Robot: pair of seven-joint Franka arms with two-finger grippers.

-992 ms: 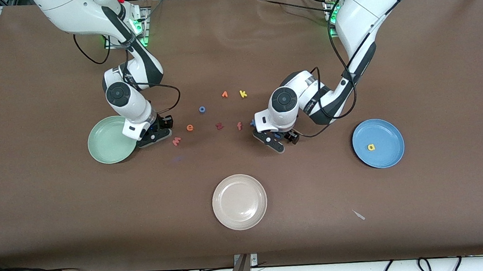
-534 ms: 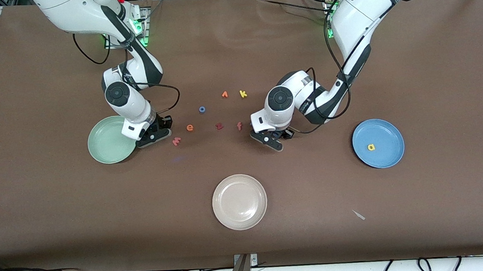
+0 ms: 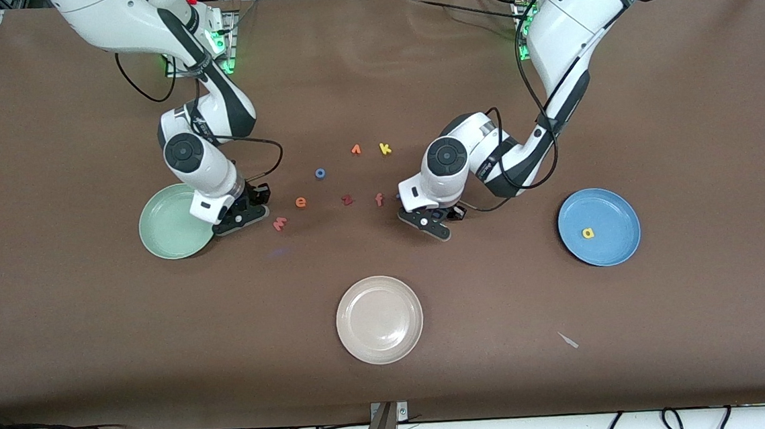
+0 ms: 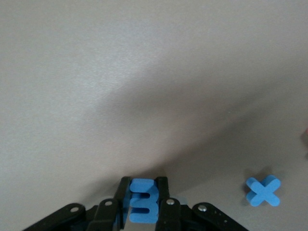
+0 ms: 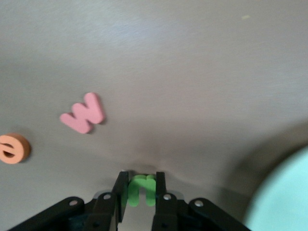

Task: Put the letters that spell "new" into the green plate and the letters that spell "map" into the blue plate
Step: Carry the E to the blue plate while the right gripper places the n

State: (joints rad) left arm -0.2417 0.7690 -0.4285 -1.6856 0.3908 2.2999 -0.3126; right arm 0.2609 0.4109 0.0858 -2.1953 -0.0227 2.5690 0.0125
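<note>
My left gripper (image 3: 431,223) (image 4: 143,185) is down at the table between the beige plate and the row of letters, shut on the blue m (image 4: 143,203). The blue x (image 4: 263,190) lies close beside it. My right gripper (image 3: 243,217) (image 5: 139,177) is low beside the green plate (image 3: 167,231) (image 5: 284,204), shut on the green n (image 5: 143,190). The pink w (image 3: 280,223) (image 5: 83,113) and orange e (image 3: 301,202) (image 5: 13,148) lie on the table just past that gripper. The yellow a (image 3: 588,232) rests in the blue plate (image 3: 608,215) toward the left arm's end.
A beige plate (image 3: 381,339) stands nearest the front camera, mid-table. Loose letters lie between the grippers: a blue o (image 3: 320,173), red z (image 3: 348,199), salmon f (image 3: 379,200), an orange wedge (image 3: 356,150) and a yellow k (image 3: 385,148). A small scrap (image 3: 569,340) lies near the front edge.
My left gripper has come down toward the letter row and closed on the blue m. My right gripper has closed on the green n and has edged toward the green plate.
</note>
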